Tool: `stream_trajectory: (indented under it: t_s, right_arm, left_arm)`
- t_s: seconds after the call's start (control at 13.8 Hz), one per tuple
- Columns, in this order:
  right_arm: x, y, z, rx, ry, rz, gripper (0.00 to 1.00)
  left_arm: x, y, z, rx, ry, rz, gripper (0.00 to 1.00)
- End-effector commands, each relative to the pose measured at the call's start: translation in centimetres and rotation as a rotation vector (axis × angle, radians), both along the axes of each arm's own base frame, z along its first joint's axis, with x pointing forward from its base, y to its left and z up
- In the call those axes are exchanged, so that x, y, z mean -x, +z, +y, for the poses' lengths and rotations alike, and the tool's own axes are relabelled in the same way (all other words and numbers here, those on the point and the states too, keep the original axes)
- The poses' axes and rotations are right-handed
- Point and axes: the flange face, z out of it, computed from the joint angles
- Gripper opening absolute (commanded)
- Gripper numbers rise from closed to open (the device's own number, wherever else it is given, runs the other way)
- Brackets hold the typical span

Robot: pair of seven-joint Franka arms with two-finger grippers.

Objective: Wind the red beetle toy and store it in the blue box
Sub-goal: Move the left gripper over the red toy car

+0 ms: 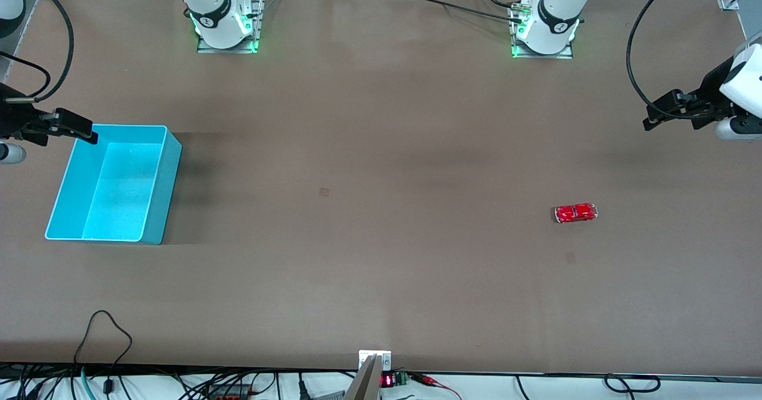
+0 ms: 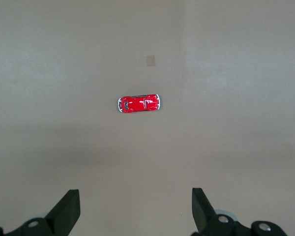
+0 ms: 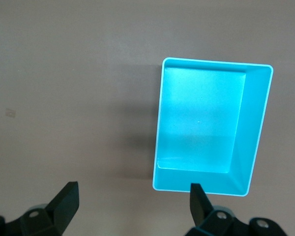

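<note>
Front view shows the red beetle toy [image 1: 575,212] lying alone on the brown tabletop [image 1: 381,221], toward the left arm's end and well apart from the blue box [image 1: 113,183], which sits open and holding nothing at the right arm's end. Taking the toy as the landmark, the left gripper [image 1: 655,114] hangs in the air with bare tabletop under it, toward the left arm's end from the toy; its fingers [image 2: 69,209] are spread wide with nothing between them. The right gripper [image 1: 83,132] hovers over the box rim at the corner nearest the robots' bases, likewise spread and holding nothing

Nothing of the task is done yet: the toy is neither wound nor stored. The main risk is the grasp itself. The toy is tiny, glossy and rounded, so a slightly off-centre closure could squirt it sideways or roll it away on its wheels. A descent too deep would jam the fingertips into the tabletop. Winding it probably needs a firm hold, and once wound, a loose pinch could let it shoot off. The long carry to the box adds a chance of dropping it short of the rim
</note>
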Motion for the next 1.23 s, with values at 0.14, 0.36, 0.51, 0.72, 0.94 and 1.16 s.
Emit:
stream_trajectory:
  t_s: [0.14,0.36,0.51,0.72,0.94,1.16]
  right_arm:
    - [-0.2,0.3,0.2,-0.018,-0.01,-0.001,1.0]
    - [-0.2,0.3,0.2,-0.018,-0.01,-0.003,1.0]
    - [-0.2,0.3,0.2,-0.017,-0.013,-0.007,1.0]
    - [-0.2,0.1,0.1,-0.022,-0.024,0.0,1.0]
    - [-0.8,-1.7,0.2,-0.014,0.004,0.037,1.0]
    - [-0.9,-2.0,0.4,-0.017,0.029,0.043,1.0]
  left_arm:
    - [0.9,0.6,-0.4,-0.02,-0.031,-0.013,1.0]
    - [0.8,0.1,-0.9,-0.001,-0.026,0.02,1.0]
    - [0.0,-0.8,-1.0,0.004,-0.03,0.055,1.0]
    - [-1.4,-4.1,-1.8,0.014,-0.055,0.122,1.0]
    - [-2.8,-9.5,-1.4,0.02,-0.051,0.216,1.0]
    - [-3.6,-13.5,-1.0,0.014,-0.044,0.188,1.0]
